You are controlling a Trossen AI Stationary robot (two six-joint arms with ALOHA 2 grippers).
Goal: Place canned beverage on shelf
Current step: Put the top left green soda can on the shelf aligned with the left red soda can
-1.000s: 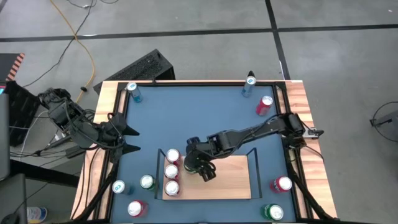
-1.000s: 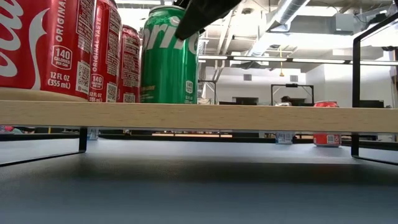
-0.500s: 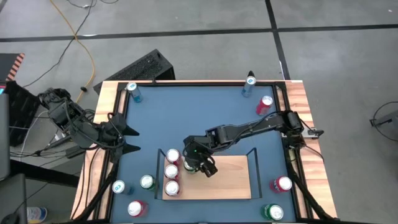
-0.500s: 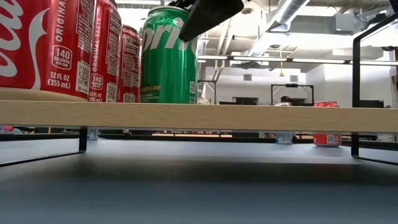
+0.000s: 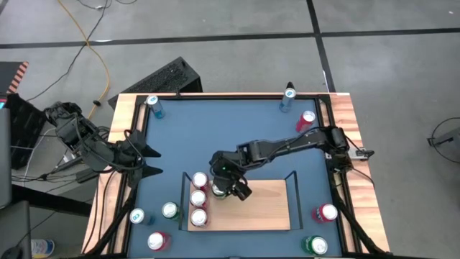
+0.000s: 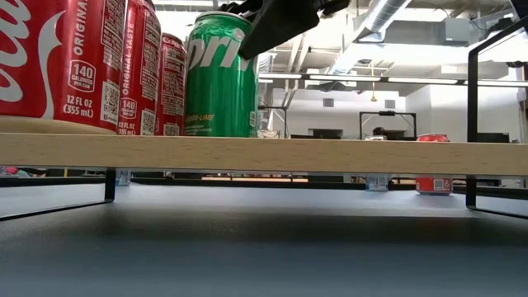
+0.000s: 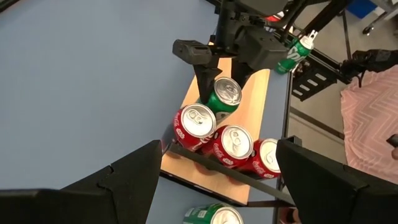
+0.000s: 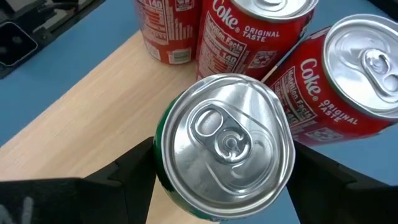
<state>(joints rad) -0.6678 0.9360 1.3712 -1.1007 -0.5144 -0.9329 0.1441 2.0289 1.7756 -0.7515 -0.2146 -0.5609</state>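
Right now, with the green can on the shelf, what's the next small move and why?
Probably open the jaws and lift straight up. The green can stands upright on the shelf beside the red cans, with the right gripper around it.

Shelf [image 5: 269,208] on desk [image 5: 215,137], near its front edge. Three cans [image 5: 198,199] in a row along the shelf's left end; a fourth can [image 7: 223,94] just right of the rearmost, on the shelf, between the right claw's [image 5: 228,188] fingers. Left claw [image 5: 151,162] at the desk's left edge. Loose cans stand around the desk's corners.
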